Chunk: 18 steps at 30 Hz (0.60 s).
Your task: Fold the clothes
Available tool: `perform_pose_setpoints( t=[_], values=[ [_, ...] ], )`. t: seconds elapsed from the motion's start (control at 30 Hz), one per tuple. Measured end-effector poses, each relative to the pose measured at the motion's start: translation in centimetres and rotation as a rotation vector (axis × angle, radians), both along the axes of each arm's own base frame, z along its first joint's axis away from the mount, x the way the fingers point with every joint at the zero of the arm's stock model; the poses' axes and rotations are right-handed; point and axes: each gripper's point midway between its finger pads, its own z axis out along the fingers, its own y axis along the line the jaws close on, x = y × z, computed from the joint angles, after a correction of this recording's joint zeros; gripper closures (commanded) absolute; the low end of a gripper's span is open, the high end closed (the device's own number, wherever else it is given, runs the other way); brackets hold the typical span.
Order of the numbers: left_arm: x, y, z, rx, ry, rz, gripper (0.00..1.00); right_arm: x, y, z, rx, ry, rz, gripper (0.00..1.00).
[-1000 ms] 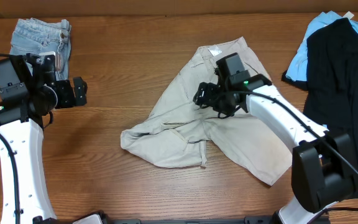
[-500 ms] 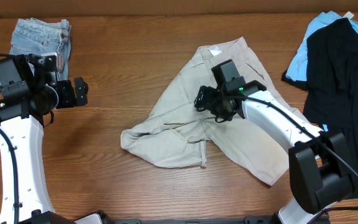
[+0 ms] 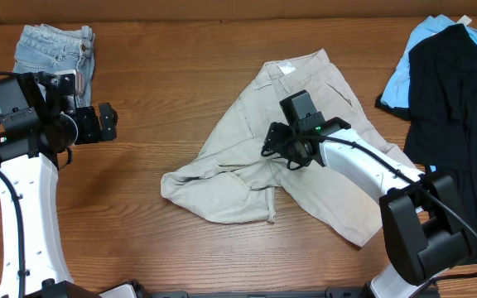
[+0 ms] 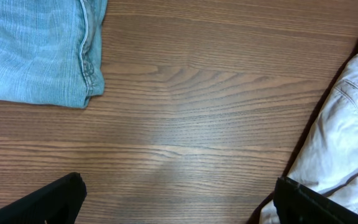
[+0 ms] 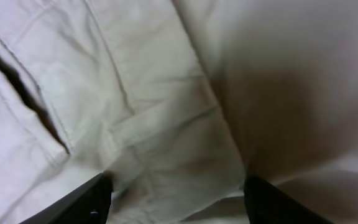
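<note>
Four garments (image 3: 338, 199), no tools

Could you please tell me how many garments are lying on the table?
4: denim shorts at the far left corner, khaki shorts in the middle, and a black garment overlapping a sky-blue garment at the right edge. More could lie hidden beneath.

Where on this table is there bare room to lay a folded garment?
The wooden tabletop is bare between the faded light-blue denim shorts and the rumpled pale beige khaki shorts. Crowded: the right end, under the black and sky-blue garments.
</note>
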Motion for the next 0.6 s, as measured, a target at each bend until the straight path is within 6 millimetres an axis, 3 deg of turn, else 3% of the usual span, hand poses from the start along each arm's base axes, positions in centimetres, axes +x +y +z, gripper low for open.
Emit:
perform_pose_setpoints(
  t=[0.27,0.6],
  values=[
    [-0.1,0.0,-0.1,-0.002,0.004,0.0,0.0,-0.1,0.4,0.0,-0.002,-0.004,-0.009,0.46],
    [-0.1,0.0,-0.1,-0.002,0.004,0.0,0.0,0.3,2.4,0.5,-0.025,-0.083,0.032,0.82]
  ],
)
